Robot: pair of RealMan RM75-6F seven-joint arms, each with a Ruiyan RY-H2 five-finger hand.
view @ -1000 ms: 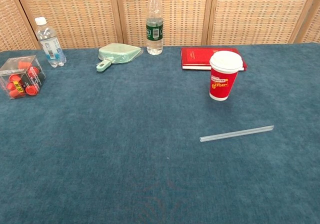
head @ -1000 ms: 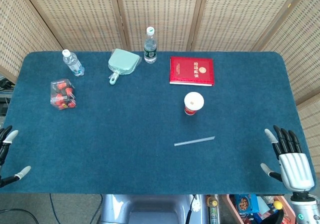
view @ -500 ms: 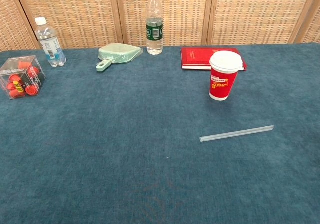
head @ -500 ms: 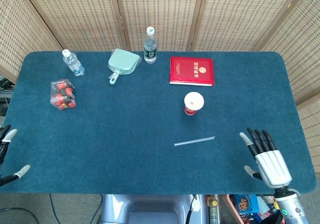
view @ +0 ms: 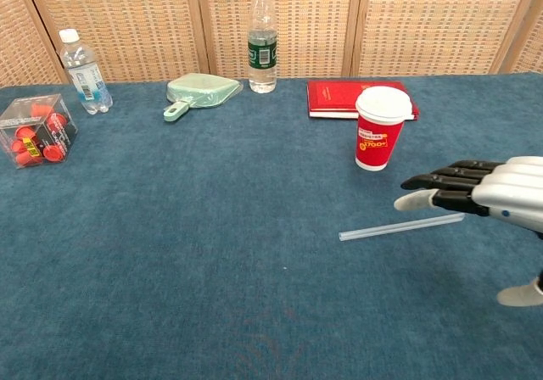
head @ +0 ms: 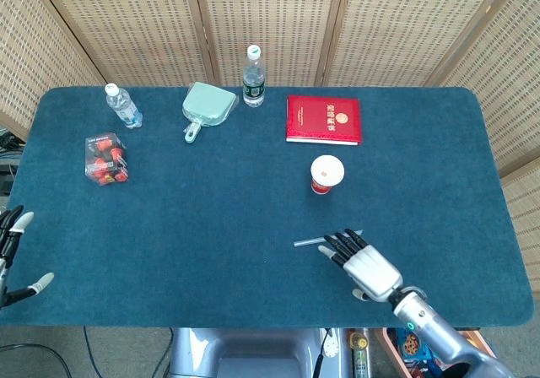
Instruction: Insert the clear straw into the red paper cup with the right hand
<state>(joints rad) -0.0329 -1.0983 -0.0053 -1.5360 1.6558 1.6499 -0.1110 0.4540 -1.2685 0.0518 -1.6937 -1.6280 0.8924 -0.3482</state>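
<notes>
The clear straw lies flat on the blue table, in front of the red paper cup, which stands upright with a white lid. My right hand hovers just above the straw's right end, fingers stretched out and apart, holding nothing. In the head view its fingertips cover the right part of the straw. My left hand shows only at the left edge of the head view, off the table, fingers apart and empty.
A red book lies behind the cup. At the back stand a green-labelled bottle, a mint dustpan and a small water bottle. A clear box of red items sits at the left.
My right hand has swept in from the table's right front corner toward the left and now hangs over the straw's right end. The straw and cup have not moved.
</notes>
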